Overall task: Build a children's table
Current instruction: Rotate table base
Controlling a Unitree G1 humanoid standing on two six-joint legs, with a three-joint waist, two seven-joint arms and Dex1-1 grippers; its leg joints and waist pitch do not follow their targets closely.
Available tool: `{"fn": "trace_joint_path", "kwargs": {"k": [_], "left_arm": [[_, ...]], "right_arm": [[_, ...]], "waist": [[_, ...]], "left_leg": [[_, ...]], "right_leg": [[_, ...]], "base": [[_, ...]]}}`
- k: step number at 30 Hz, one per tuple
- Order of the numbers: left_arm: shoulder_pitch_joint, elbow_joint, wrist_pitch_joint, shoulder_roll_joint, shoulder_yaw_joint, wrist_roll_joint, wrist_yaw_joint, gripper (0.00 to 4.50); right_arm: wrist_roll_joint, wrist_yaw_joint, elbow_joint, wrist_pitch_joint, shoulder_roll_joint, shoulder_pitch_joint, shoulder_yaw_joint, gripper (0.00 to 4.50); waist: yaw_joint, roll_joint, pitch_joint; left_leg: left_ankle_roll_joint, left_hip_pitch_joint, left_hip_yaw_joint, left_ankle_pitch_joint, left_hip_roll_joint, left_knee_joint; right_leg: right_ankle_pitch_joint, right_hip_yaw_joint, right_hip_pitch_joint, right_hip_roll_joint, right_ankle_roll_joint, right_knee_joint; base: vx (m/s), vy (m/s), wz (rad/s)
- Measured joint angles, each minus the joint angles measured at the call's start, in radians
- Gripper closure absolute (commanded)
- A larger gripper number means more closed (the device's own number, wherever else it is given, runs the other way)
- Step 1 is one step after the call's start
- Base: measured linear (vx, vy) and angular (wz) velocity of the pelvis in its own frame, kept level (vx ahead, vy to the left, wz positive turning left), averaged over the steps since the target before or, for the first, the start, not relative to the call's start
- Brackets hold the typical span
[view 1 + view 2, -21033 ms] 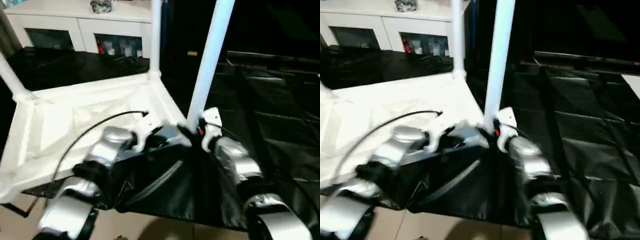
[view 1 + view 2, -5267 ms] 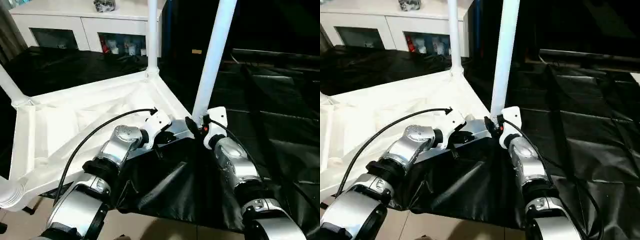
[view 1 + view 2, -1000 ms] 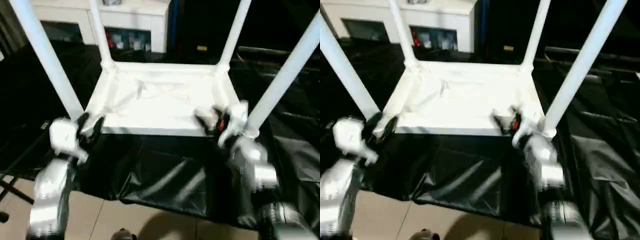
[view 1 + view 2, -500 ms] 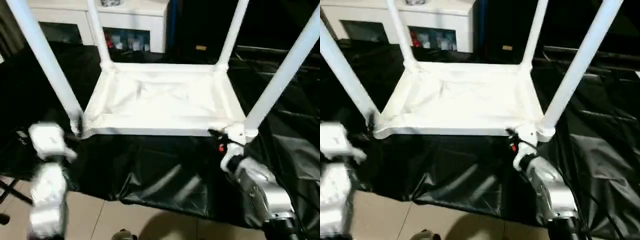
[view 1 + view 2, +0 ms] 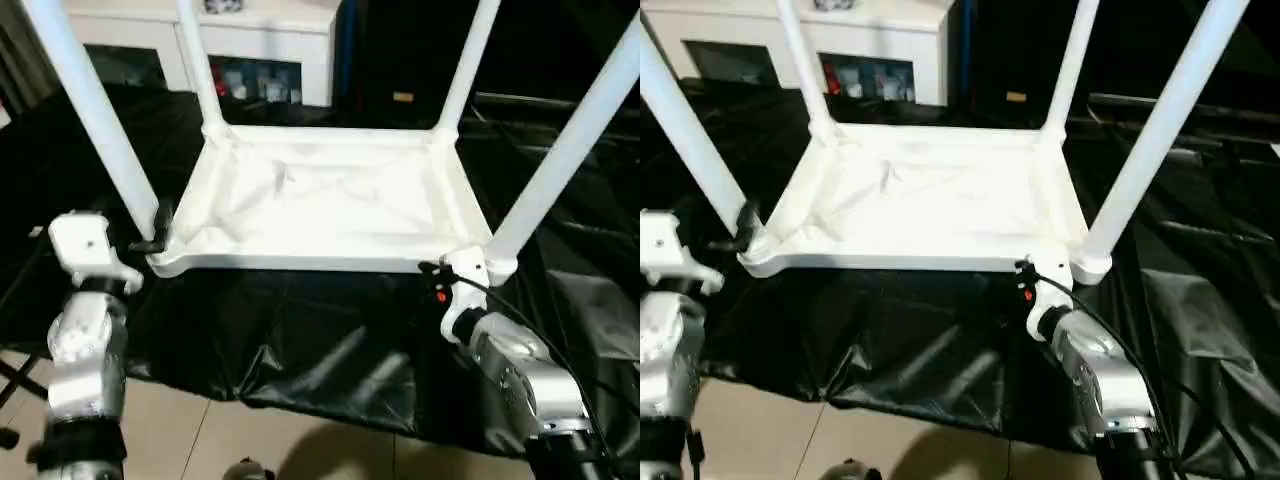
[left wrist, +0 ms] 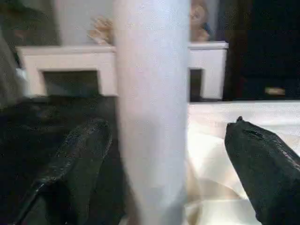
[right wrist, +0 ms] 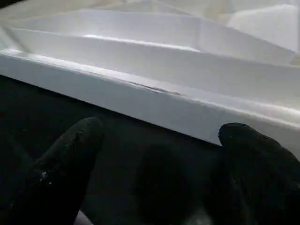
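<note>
Left eye view: the children's table [image 5: 325, 205] lies upside down on a desk draped in black sheeting [image 5: 330, 340], its ribbed underside facing up and all four legs seated in the corner sockets. Every leg runs out of the picture at the top, so no leg end is seen. The near left leg [image 5: 95, 115] and near right leg [image 5: 570, 150] rise at the table's front corners; the far left leg [image 5: 200, 65] and far right leg [image 5: 463, 65] stand at its back corners. Behind the table a white cabinet [image 5: 250, 45] with glass-fronted doors is cut off at the top, and what sits on it is too blurred to name.

The left tool [image 6: 164, 154] is spread wide at the table's near left corner, one black finger on each side of the near left leg, with gaps showing on both sides, so it grips nothing. The right tool [image 7: 157, 164] is also wide open, just below the table's near right rim, its left finger over the black sheeting and its right fingertip overlapping the white edge; it holds nothing. From the head cameras its fingertips are hidden under the table's corner.

The table's front edge lies well back from the front edge of the desk. Beyond the desk's front edge a pale tiled floor [image 5: 250, 440] shows.
</note>
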Motion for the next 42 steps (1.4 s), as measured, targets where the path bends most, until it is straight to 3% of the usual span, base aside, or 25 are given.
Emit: {"fn": "trace_joint_path", "kwargs": {"k": [9,14,20,23,28,37,42], "left_arm": [[-0.117,0.127,0.144,0.034,0.003,-0.094,-0.172,0.07],[-0.155,0.15,0.239,0.05,-0.038,-0.152,-0.378,0.07],[-0.158,0.127,0.375,0.096,-0.1,-0.223,-0.617,0.07],[-0.125,0.053,0.47,0.121,-0.129,-0.273,-0.685,0.07],[-0.042,-0.11,0.6,0.147,-0.202,-0.345,-0.79,0.07],[-0.038,-0.159,0.573,0.048,-0.271,-0.305,-0.773,0.07],[-0.039,-0.207,0.638,0.047,-0.303,-0.318,-0.775,0.07]], "right_arm": [[-0.021,-0.021,0.133,-0.029,0.002,-0.084,-0.002,0.0],[-0.044,-0.022,0.282,-0.069,0.008,-0.183,0.001,0.0],[-0.066,-0.026,0.429,-0.127,0.016,-0.274,-0.001,0.0],[-0.076,-0.024,0.485,-0.149,0.023,-0.304,0.001,0.0],[-0.105,-0.019,0.607,-0.195,0.037,-0.383,0.007,0.0],[-0.138,0.027,0.677,-0.267,0.071,-0.42,0.042,0.0],[-0.142,0.045,0.684,-0.272,0.062,-0.419,0.042,0.0]], "waist": [[0.001,-0.001,0.0],[0.019,-0.003,0.0],[0.026,-0.003,-0.001],[0.024,-0.008,-0.001],[-0.001,-0.026,0.0],[-0.025,-0.056,0.001],[-0.025,-0.056,0.001]], "left_leg": [[0.0,0.001,0.002,0.0,0.0,0.002],[0.001,0.0,0.003,0.001,0.0,0.002],[0.002,0.0,0.006,0.001,0.0,0.001],[0.002,0.0,0.006,0.001,0.0,0.001],[0.001,0.0,0.008,0.001,0.001,0.001],[0.002,0.002,0.008,0.001,0.001,0.0],[0.002,0.002,0.008,0.001,0.001,0.0]], "right_leg": [[0.002,0.001,0.001,-0.001,-0.001,0.0],[0.003,0.002,0.001,-0.001,-0.001,0.001],[0.003,0.003,-0.001,-0.001,-0.002,0.001],[0.002,0.003,-0.002,-0.001,-0.002,0.001],[0.003,0.005,-0.003,-0.001,-0.002,0.002],[0.003,0.005,-0.003,0.0,-0.002,0.002],[0.003,0.005,-0.003,0.0,-0.002,0.002]], "base": [[0.0,0.0,0.0],[0.0,0.0,0.0],[0.0,0.0,0.0],[0.0,0.0,0.0],[0.0,0.0,0.0],[0.0,0.0,0.0],[0.0,0.0,0.0]]}}
